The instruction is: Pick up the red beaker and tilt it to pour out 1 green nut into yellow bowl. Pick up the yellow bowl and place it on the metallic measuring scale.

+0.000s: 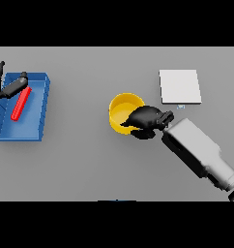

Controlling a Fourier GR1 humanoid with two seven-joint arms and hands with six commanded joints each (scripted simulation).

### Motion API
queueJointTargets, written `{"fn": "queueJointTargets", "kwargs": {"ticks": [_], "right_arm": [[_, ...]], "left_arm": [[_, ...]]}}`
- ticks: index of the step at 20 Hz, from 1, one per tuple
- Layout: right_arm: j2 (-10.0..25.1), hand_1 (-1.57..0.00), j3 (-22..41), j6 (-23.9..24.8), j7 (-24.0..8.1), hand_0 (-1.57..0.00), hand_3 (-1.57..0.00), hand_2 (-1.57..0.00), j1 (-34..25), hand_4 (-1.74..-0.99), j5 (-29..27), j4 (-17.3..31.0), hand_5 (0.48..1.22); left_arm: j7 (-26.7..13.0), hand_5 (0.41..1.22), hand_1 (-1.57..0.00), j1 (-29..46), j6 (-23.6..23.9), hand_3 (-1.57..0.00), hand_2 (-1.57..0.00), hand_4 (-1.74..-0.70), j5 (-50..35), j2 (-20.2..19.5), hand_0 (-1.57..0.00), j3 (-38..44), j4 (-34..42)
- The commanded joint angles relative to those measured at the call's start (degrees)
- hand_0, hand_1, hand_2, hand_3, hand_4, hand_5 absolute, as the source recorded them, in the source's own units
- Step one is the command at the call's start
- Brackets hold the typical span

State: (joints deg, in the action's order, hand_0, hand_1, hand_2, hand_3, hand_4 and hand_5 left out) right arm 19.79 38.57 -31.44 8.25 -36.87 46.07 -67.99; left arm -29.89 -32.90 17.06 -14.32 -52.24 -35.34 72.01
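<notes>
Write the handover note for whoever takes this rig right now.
Right hand: fingers curled over the near right rim of the yellow bowl, which sits on the table.
Left hand: at the far left, over the blue tray, thumb on the red beaker lying in it.
Measuring scale: nothing on it.
Done: bowl gripped; nut not visible.
Left: place bowl on scale.

One head view looks steeply down onto the grey table (90, 164).
</notes>
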Motion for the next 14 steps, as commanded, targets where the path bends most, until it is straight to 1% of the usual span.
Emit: {"fn": "queueJointTargets", "kwargs": {"ticks": [1,2,4,5,7,8,9,10,11,12,13,14], "right_arm": [[0.06,-1.20,-0.17,-0.65,-0.33,-1.22,-0.93,-1.18,0.11,-1.628,-0.54,0.03,1.137],[0.39,-1.27,-0.28,-0.70,0.30,-1.29,-1.02,-1.26,0.06,-1.649,-0.87,0.00,1.154],[0.44,-1.38,-0.09,-0.63,-0.97,-1.39,-1.14,-1.31,0.46,-1.682,-1.22,-0.96,1.178],[0.92,-1.42,-0.13,-0.89,-0.41,-1.43,-1.16,-1.35,0.33,-1.694,-1.50,-1.18,1.187],[1.61,-1.47,-0.28,-0.22,0.18,-1.48,-1.18,-1.42,0.82,-1.711,-1.87,-1.84,1.199],[1.81,-1.49,-0.31,-0.79,-0.22,-1.50,-1.18,-1.45,0.48,-1.717,-2.10,-2.78,1.203],[2.40,-1.51,-0.47,-1.49,-0.37,-1.51,-1.19,-1.45,0.84,-1.722,-2.59,-4.01,1.207],[3.44,-1.52,-1.47,-1.96,0.30,-1.52,-1.19,-1.47,0.55,-1.726,-3.45,-4.89,1.210],[3.83,-1.53,-2.14,-2.63,-1.23,-1.53,-1.19,-1.49,0.21,-1.729,-4.18,-6.00,1.212],[4.20,-1.54,-2.52,-3.63,-1.36,-1.54,-1.27,-1.47,-0.10,-1.731,-5.21,-7.19,1.214],[5.07,-1.55,-2.85,-4.49,-1.45,-1.55,-1.33,-1.49,-0.08,-1.732,-5.83,-8.36,1.215],[5.41,-1.55,-3.23,-4.99,-2.81,-1.55,-1.38,-1.51,-1.06,-1.731,-5.93,-9.21,1.216]], "left_arm": [[-0.21,0.727,0.00,0.12,-0.02,0.00,0.00,-0.80,0.04,-0.34,0.00,-0.15,0.81],[-0.40,0.727,0.00,-0.46,-0.32,0.00,0.00,-0.80,0.06,-0.10,0.00,-0.06,-0.10],[-0.37,0.725,0.00,0.44,-0.16,0.00,0.00,-0.80,-0.50,-1.02,0.00,0.18,1.74],[-1.07,0.726,0.00,-0.23,0.02,0.00,0.00,-0.80,0.04,-0.27,0.00,-0.24,0.89],[-0.28,0.724,0.00,0.26,0.30,0.00,0.00,-0.81,-0.13,-0.50,0.00,0.10,0.92],[0.02,0.725,0.00,0.94,0.48,0.00,0.00,-0.81,-0.11,-1.09,0.00,0.08,1.73],[-0.54,0.725,0.00,0.88,0.67,0.00,0.00,-0.80,0.21,-0.93,0.00,-0.32,2.08],[-0.87,0.724,0.00,0.37,0.48,0.00,0.00,-0.80,0.35,-0.60,0.00,-0.44,1.63],[-0.54,0.724,0.00,0.32,0.52,0.00,0.00,-0.80,0.32,-0.62,0.00,-0.31,1.61],[-1.53,0.723,0.00,-0.19,0.80,0.00,0.00,-0.80,0.45,-0.44,0.00,-0.52,2.31],[-1.04,0.723,0.00,0.07,0.67,0.00,0.00,-0.80,0.53,-0.72,0.00,-0.45,1.95],[-1.04,0.721,0.00,0.21,0.56,0.00,0.00,-0.80,0.52,-0.82,0.00,-0.45,1.78]]}}
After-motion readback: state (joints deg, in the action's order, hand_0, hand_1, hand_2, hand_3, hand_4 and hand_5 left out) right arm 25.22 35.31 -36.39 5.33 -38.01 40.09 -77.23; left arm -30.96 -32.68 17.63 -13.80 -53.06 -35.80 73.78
